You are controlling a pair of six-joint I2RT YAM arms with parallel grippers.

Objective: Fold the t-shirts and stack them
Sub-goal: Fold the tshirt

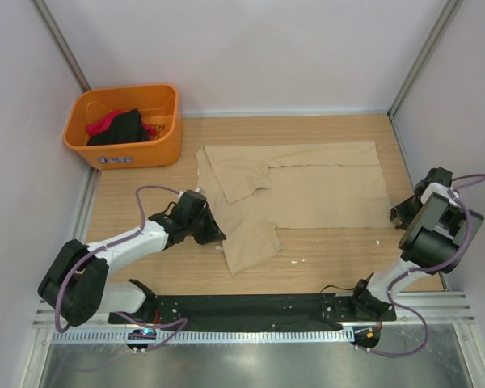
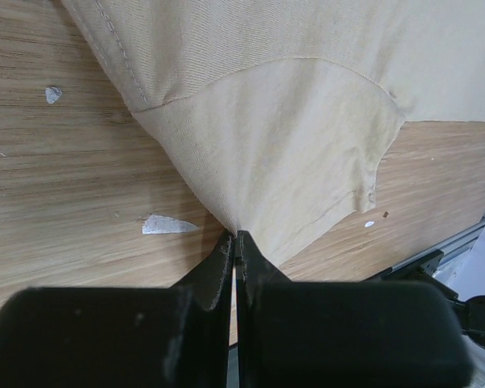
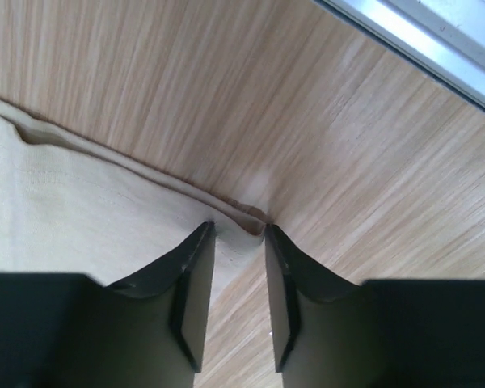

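Observation:
A tan t-shirt (image 1: 323, 186) lies spread on the wooden table, its left sleeve folded in over the body and one flap hanging toward the front. My left gripper (image 1: 214, 234) is at the shirt's left edge. In the left wrist view it (image 2: 236, 236) is shut on a pinch of the tan fabric (image 2: 291, 145), which fans out from the tips. My right gripper (image 1: 398, 217) is at the shirt's near right corner. In the right wrist view it (image 3: 239, 230) is open, its jaws either side of the corner hem (image 3: 73, 218), low on the table.
An orange basket (image 1: 137, 153) at the back left holds red and black clothes (image 1: 117, 127). White walls close in the table on three sides. A metal rail (image 3: 420, 40) runs along the right edge. Small white scraps (image 2: 168, 224) lie on the wood.

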